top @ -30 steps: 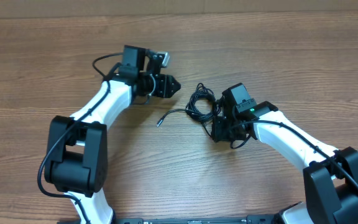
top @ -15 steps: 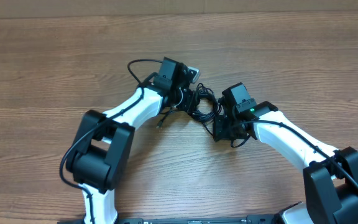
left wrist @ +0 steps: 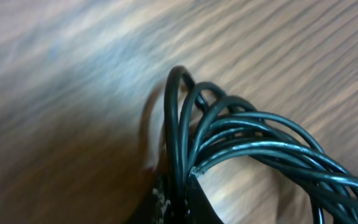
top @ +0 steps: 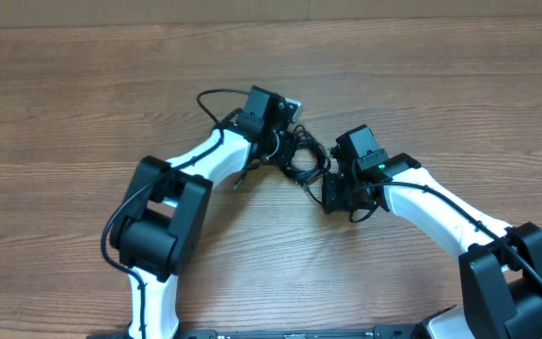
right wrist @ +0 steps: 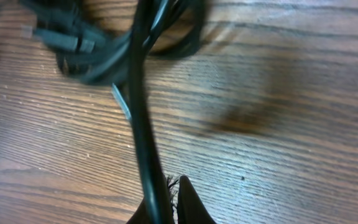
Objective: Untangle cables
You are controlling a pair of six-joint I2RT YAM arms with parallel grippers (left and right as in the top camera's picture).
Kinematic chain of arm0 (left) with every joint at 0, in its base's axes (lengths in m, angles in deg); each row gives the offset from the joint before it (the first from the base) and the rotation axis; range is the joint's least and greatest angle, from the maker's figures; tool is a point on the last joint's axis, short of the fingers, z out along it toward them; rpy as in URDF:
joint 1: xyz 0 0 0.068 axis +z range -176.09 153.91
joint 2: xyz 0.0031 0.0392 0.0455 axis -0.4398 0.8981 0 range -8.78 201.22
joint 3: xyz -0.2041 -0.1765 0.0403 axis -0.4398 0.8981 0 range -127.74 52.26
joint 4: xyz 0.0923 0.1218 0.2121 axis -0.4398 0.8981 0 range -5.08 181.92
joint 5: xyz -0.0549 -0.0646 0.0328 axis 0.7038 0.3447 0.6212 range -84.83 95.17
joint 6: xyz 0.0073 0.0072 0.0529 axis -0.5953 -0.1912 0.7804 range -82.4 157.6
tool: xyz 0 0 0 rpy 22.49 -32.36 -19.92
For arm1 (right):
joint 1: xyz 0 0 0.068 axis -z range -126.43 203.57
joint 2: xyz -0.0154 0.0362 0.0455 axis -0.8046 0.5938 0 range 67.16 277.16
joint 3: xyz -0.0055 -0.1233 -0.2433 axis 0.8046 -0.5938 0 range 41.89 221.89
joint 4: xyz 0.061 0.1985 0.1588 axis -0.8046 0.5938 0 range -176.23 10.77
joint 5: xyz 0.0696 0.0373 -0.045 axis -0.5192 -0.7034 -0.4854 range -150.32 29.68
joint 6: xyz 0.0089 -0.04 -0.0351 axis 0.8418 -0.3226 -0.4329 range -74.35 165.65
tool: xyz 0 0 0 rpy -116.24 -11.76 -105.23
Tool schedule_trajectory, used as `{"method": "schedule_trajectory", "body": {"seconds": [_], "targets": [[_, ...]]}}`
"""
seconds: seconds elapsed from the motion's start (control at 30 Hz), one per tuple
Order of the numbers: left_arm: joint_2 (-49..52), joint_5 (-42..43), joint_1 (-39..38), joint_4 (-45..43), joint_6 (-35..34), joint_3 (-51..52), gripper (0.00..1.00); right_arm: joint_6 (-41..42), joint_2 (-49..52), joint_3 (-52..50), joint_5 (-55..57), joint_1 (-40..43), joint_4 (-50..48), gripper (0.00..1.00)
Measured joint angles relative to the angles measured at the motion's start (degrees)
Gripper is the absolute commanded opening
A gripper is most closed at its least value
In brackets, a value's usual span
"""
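At worktop (top: 440,94) centre, the cables (top: 307,160) lie as one tight coil, not yet separated. Left tool (left wrist: 178,193), at the coil's 10 o'clock edge, is clenched on several loops. Right tool (right wrist: 169,200), at its 4 o'clock edge, is clenched on a single strand. No cord appears freed, so the untangling seems wholly ahead. The coil's long axis runs roughly 10 to 4 o'clock. One loose tail (top: 241,181) trails toward 8 o'clock, beneath the left arm (top: 205,155).

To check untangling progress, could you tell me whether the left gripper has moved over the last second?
Yes: the left gripper moved right, onto the bundle of thin black cables beside the unmoved right gripper.
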Motion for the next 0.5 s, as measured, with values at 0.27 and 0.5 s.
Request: {"method": "schedule_trajectory", "body": {"seconds": [0.27, 0.5], "targets": [[-9.05, 0.68, 7.45, 19.78, -12.66, 0.07, 0.04, 9.42, 0.0, 0.0, -3.65, 0.0, -3.85, 0.24], [-10.36, 5.55, 11.85, 22.38, -21.49, 0.55, 0.04, 17.31, 0.0, 0.0, -7.72, 0.0, -8.39, 0.4]]}}
